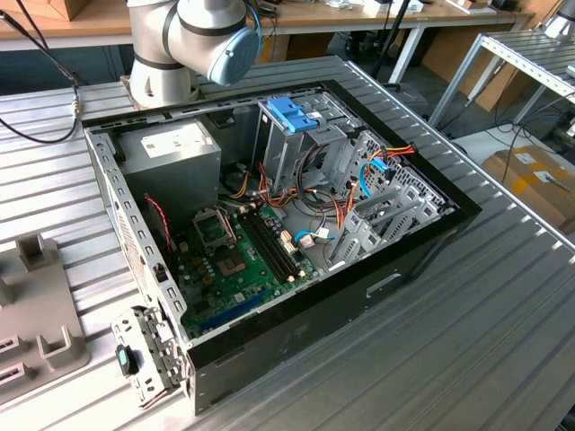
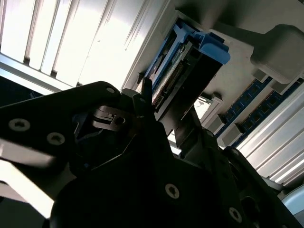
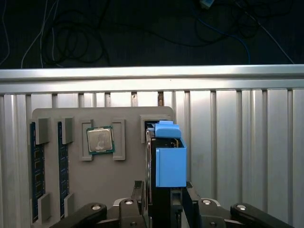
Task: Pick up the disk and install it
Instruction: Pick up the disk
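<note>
Boxy blue-railed disk (image 3: 170,160), clamped in black gripper (image 3: 164,192)

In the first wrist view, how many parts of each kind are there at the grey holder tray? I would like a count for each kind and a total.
Memory modules: 2
Processor chip: 1
Disk: 1
Total: 4

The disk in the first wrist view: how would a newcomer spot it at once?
Find the grey tray on the ribbed metal table. Beside its processor chip, the disk stands on edge, clamped in the pincer. Its upright stance and boxy light-blue carrier set it apart from the flat chip and memory sticks.
</note>
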Action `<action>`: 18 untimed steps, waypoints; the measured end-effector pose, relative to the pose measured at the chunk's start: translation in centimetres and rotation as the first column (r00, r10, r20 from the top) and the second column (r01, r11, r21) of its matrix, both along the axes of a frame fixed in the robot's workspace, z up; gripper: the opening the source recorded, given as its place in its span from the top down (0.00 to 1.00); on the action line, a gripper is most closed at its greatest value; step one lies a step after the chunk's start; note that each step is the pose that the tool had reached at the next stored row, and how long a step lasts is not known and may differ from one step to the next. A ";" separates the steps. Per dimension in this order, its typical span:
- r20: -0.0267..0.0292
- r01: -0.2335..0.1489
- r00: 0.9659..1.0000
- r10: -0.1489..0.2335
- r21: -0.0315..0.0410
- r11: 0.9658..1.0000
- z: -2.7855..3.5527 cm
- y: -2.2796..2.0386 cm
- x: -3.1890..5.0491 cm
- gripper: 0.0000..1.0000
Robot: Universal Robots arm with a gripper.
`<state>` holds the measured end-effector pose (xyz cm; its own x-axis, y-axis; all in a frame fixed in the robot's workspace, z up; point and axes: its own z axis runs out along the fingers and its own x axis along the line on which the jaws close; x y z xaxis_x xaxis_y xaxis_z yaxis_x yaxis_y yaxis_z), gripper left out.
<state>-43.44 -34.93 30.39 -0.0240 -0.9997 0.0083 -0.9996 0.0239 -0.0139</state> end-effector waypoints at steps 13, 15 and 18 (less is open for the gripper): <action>0.000 0.000 1.000 0.000 0.000 1.000 -0.04 0.00 0.00 0.65; 0.000 0.000 1.000 0.000 0.000 1.000 -0.04 0.00 0.00 0.65; 0.000 0.000 1.000 0.000 0.000 1.000 -0.05 0.00 0.00 0.65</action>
